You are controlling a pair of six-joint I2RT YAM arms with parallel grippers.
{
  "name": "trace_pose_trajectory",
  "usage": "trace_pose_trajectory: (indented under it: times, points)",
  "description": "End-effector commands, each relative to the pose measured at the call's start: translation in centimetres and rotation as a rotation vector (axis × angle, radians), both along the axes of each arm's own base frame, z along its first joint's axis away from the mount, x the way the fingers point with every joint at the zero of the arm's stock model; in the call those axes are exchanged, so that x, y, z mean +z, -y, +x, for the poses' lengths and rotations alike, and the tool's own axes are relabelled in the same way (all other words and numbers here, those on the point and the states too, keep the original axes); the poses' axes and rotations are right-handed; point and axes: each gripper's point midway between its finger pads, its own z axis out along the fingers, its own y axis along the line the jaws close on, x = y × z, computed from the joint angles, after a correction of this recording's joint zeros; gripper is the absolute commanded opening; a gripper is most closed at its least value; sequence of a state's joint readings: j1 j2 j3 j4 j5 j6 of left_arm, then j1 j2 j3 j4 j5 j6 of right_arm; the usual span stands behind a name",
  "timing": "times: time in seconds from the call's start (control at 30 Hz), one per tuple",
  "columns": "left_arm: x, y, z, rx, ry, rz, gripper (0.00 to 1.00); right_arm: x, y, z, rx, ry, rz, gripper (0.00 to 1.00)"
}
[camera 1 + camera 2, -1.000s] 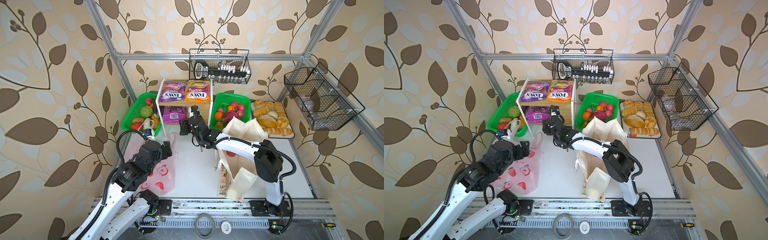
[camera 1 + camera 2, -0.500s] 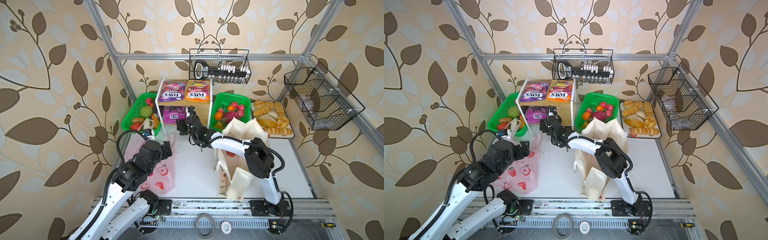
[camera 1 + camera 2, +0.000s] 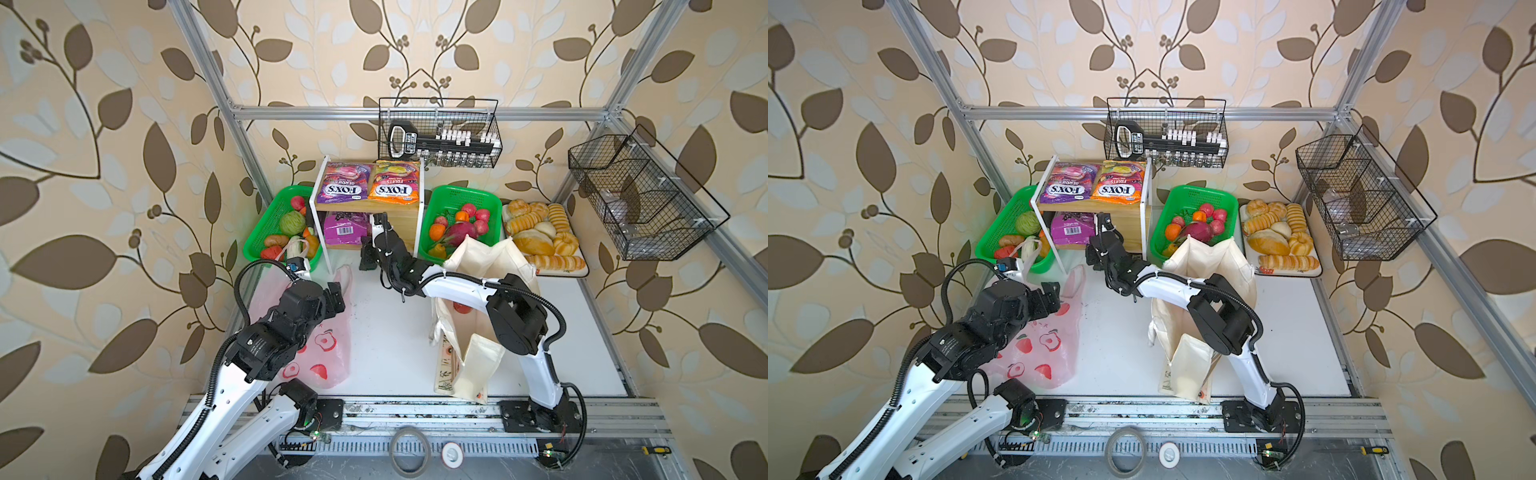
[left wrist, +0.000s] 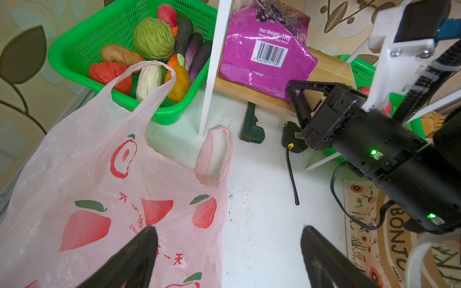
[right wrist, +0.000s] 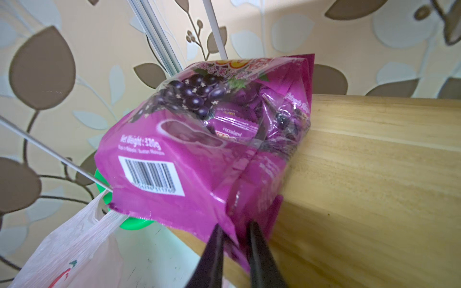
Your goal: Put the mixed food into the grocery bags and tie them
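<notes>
Now right gripper [image 5: 234,233] pinches the magenta packet [image 5: 189,159] by its near corner on the far shelf [image 5: 374,162], left gripper [image 4: 228,251] gapes by the pink bag [image 4: 99,189]: slide out slowly, corner may slip.

Cream wallpaper [image 3: 124,124] with brown leaf vines closed in the cell on three sides, held by an aluminium frame [image 3: 311,112]. A white tabletop [image 4: 262,212], speckled with dark marks, lay below the left gripper [image 4: 228,249]. Straight ahead of the right gripper [image 5: 234,228] stood a wooden shelf [image 5: 374,174]. Above and beyond that gripper a black wire basket [image 3: 440,133] hung from the rear rail, and a second wire basket [image 3: 640,195] hung well off to its right. The light was soft and even.
</notes>
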State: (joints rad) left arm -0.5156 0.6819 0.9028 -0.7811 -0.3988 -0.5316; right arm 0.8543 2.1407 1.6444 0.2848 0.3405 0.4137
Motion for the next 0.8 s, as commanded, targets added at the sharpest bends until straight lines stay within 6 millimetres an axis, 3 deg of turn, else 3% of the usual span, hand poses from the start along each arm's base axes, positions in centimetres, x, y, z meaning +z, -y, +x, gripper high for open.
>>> trace_pose_trajectory:
  times: [0.0,0.07,0.23,0.4,0.63,0.77]
  points:
    - [1.4,0.1,0.4,0.005,0.04,-0.025,0.92,6.1,1.8,0.3,-0.037,0.147,0.072,0.04]
    - [1.4,0.3,0.5,-0.002,0.037,-0.029,0.92,6.2,1.6,-0.7,-0.015,0.157,0.041,0.0]
    - [1.6,1.2,1.0,-0.04,0.008,-0.065,0.95,5.9,2.3,-3.1,0.003,0.162,-0.023,0.0]
    - [2.2,0.9,2.8,-0.024,-0.039,-0.183,0.97,5.3,3.3,-5.1,0.025,0.146,-0.048,0.0]
    - [5.3,0.2,9.0,-0.075,-0.029,-0.622,0.99,4.8,3.9,-6.7,0.072,0.139,-0.065,0.0]
    - [5.5,-0.5,12.2,-0.076,-0.022,-0.762,0.99,4.8,3.4,-7.4,0.134,0.14,-0.058,0.0]
